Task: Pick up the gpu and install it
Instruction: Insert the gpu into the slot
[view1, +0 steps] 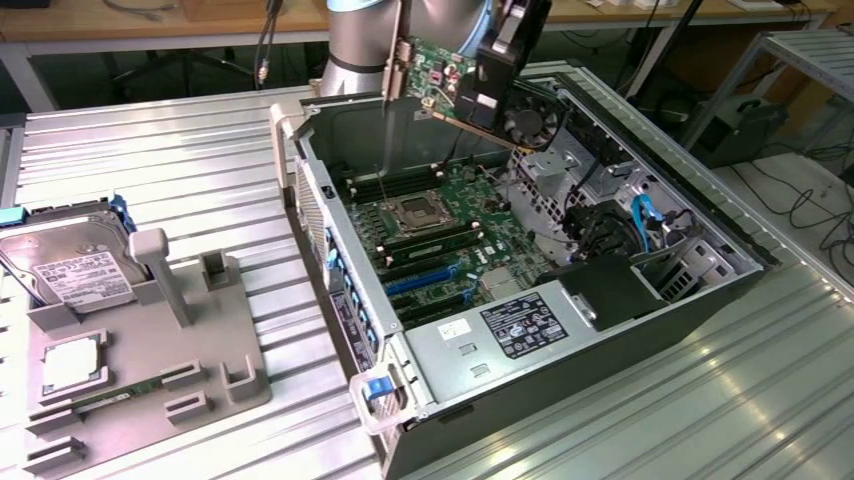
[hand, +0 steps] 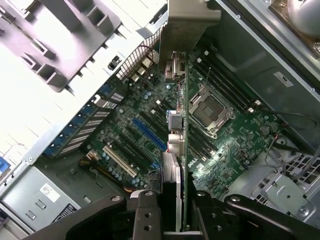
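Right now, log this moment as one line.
gripper: shut on gpu | gpu: held edge-down above open computer case, over motherboard | install: not yet seated

The exterior view sits high above the counter (view1: 160, 140) and angles down on the whole open computer case (view1: 461, 345). The wrist view looks down past the claw (hand: 172, 202) and along the gpu (hand: 175, 135) edge, close above the motherboard (hand: 240, 135). Both views share the CPU socket (view1: 411, 212) (hand: 207, 107).

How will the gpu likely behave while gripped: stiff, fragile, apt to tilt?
The gpu is probably stiff: its thin board shows no sag in the gripper. Likely fragile, given its bare circuitry. Its bracket at one end may make it tilt.
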